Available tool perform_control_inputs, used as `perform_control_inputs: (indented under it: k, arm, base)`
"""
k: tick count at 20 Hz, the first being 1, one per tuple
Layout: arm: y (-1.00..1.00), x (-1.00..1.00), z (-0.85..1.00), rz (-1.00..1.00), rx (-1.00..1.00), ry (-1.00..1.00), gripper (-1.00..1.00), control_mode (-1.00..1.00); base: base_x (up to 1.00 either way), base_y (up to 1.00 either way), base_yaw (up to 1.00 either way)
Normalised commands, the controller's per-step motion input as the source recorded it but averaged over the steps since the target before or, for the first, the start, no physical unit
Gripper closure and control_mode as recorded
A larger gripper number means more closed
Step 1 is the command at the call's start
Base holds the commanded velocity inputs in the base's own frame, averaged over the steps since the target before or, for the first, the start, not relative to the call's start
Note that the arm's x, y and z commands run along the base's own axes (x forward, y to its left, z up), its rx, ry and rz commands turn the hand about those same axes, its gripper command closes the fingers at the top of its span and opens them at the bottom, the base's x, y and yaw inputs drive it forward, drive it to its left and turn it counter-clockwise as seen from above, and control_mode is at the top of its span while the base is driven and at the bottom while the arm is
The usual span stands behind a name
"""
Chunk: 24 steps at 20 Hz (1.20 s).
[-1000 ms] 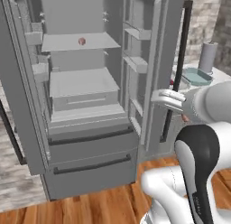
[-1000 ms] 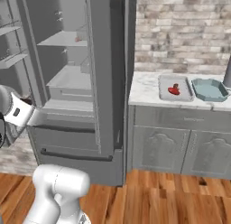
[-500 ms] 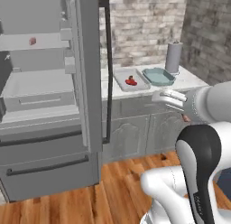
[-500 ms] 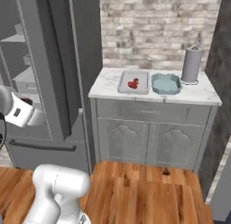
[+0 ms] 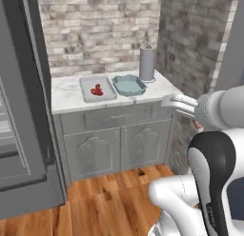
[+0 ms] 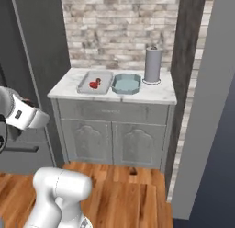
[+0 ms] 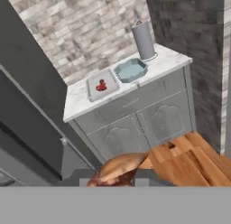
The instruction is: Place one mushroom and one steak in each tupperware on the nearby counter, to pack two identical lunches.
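A white marble counter carries two tupperware side by side. In the light-grey rectangular one lies a bright red steak with a tiny dark mushroom against it. The teal octagonal tupperware to its right holds nothing. My gripper hangs in front of the counter, well short of it and off its right end, pointing toward it. In the hand view the gripper is shut on a paler pink-brown steak, which hides the fingertips.
A grey paper-towel roll stands at the counter's back right. The dark fridge rises on the left, a dark brick wall on the right. Grey cabinet doors face the wooden floor.
The whole picture has swung from the open fridge to the counter, so the base has moved. The gripper has stayed shut on the pale steak.
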Motion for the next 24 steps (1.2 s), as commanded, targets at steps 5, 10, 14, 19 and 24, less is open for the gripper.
perform_control_inputs:
  k: [5,10,14,19,24]
  arm:
    - [0.0,0.0,0.0,0.0,0.0,0.0,1.0,1.0]
    - [0.0,0.0,0.0,0.0,0.0,0.0,1.0,1.0]
    - [0.0,0.0,0.0,0.0,0.0,0.0,1.0,1.0]
    - [0.0,0.0,0.0,0.0,0.0,0.0,1.0,1.0]
    - [0.0,0.0,0.0,0.0,0.0,0.0,1.0,1.0]
  base:
    - [0.84,-0.44,-0.12]
    - [1.0,-0.03,-0.13]
    - [1.0,0.09,-0.1]
    - [0.97,0.02,-0.05]
    - [0.73,0.0,0.0]
